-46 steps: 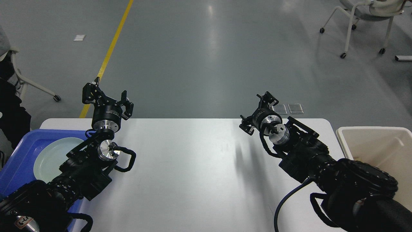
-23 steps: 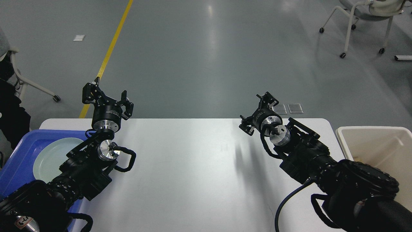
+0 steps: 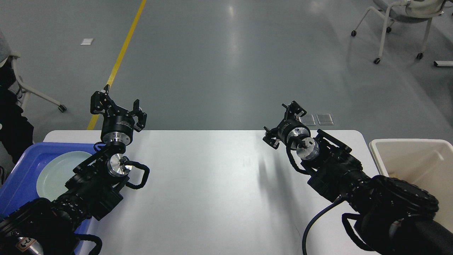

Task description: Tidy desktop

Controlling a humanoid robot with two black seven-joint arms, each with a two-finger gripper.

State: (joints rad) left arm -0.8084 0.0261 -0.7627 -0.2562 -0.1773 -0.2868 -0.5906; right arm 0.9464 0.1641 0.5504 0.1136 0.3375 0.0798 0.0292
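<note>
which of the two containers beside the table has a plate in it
The blue tray at the left edge of the desktop: a pale round plate lies inside it. The cream bin on the right shows no plate.

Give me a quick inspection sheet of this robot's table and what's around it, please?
Surface: white desktop, bare where visible, faint scuffs only.
Job's things: blue tray at left edge holding a pale plate; cream bin at right edge, contents mostly hidden.
Clutter: nothing seen on the open surface.
Grippers: left gripper open, holding nothing, raised above the far left edge; right gripper open, holding nothing, near the far right edge.
Cables: black cable loops under the right arm; short loop on the left arm.
Surroundings: grey floor, yellow line, wheeled chair far right.
</note>
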